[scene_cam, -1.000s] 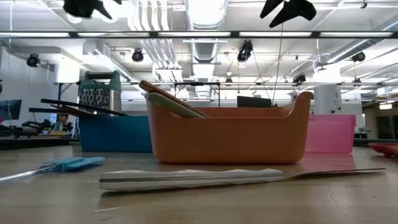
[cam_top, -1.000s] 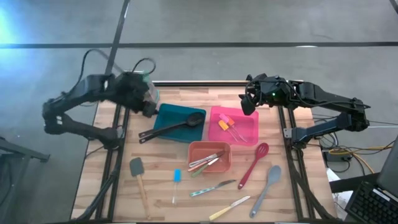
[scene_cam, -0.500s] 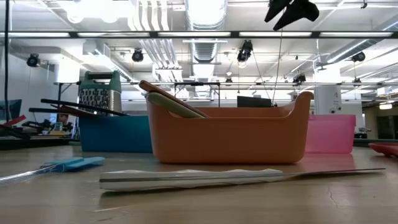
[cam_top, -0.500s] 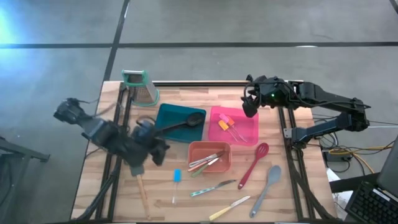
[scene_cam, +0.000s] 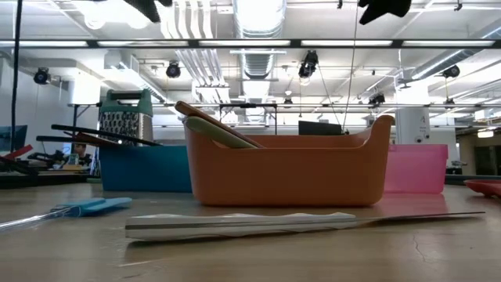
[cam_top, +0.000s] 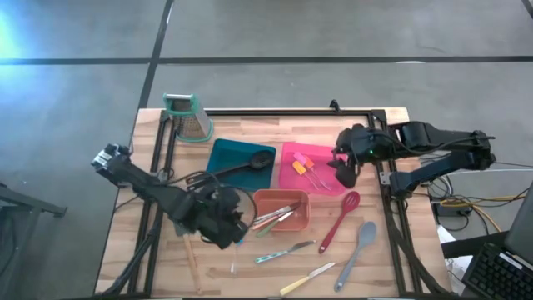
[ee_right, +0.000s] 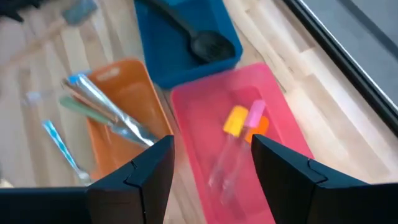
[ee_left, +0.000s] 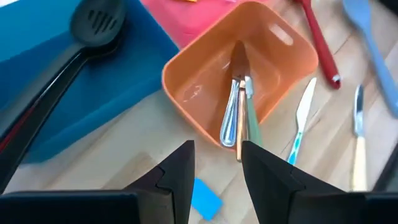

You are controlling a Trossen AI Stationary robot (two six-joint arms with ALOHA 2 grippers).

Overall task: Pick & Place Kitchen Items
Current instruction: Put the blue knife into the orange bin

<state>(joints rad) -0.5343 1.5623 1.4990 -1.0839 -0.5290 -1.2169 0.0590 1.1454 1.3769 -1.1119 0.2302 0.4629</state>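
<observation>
Left wrist view: left gripper (ee_left: pixel 216 171) hangs above the table with its two dark fingers (ee_left: pixel 177 177) parted by a narrow gap and nothing between them; just past the tips lies a small blue spatula head (ee_left: pixel 206 198) on the wood. Beyond it sits the orange tray (ee_left: pixel 186 68), holding metal knives (ee_left: pixel 235 112) with pastel handles that lean over its rim. A black slotted spoon (ee_left: pixel 93 28) rests across the blue tray (ee_left: pixel 130 74) beside it. On the far side of the orange tray lie a teal-handled knife (ee_left: pixel 300 121), a yellow-handled knife (ee_left: pixel 358 146) and a red spoon (ee_left: pixel 318 40) on bare wood. High view: left gripper (cam_top: pixel 223 227) is over the front-left part of the table (cam_top: pixel 250 129), just beside the orange tray's left wall. Right gripper (cam_top: pixel 345 169) hovers at the right edge of the pink tray (cam_top: pixel 333 179), fingers half open and empty; in the right wrist view the right gripper (ee_right: pixel 211 165) looks down on two small spatulas (ee_right: pixel 245 118), one orange-headed and one pink-headed, lying in that tray. A grey spoon (cam_top: pixel 356 252) lies near the front right, next to the red spoon. A box grater (cam_top: pixel 187 115) stands at the back-left corner, well apart from both grippers.
</observation>
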